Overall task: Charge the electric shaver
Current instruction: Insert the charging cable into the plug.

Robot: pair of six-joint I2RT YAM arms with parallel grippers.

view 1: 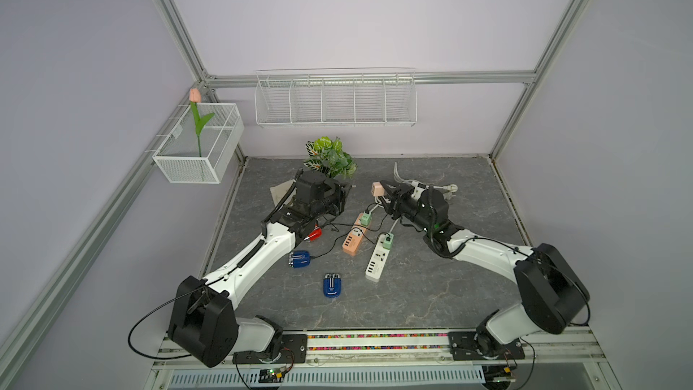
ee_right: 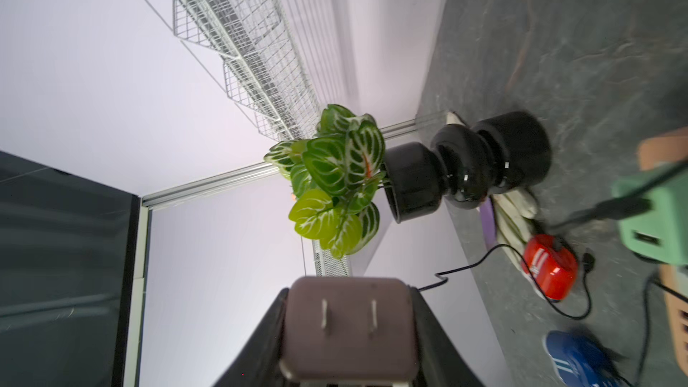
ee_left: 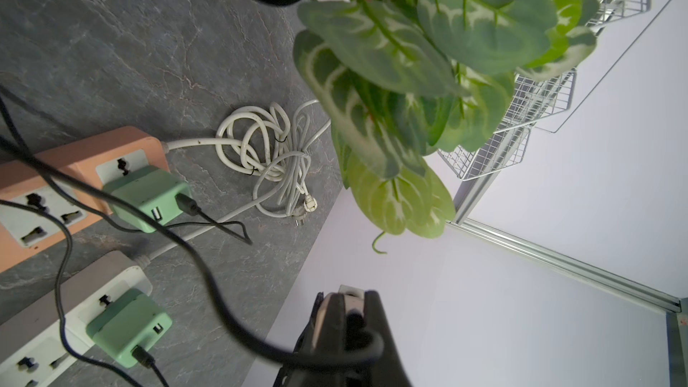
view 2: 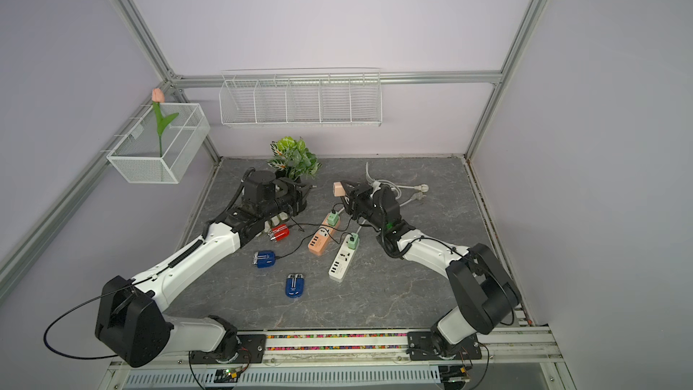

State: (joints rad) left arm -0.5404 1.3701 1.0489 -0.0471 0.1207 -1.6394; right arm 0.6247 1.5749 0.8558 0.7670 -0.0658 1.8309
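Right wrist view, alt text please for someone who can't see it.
The right end effector grips a pink charger plug, two flat prongs facing the camera. Beyond are a potted plant and a corded red shaver.

- the left gripper (ee_left: 348, 301) runs off the picture's edge; the black cable (ee_left: 327, 358) end clamped in it is blurred.
- the red shaver (view 1: 315, 233) lies half hidden under that arm.
- the pink adapter (ee_right: 348, 329) in the right gripper (ee_right: 348, 314) is not cropped; the blue shaver (ee_right: 580, 362) beyond it is blurred.
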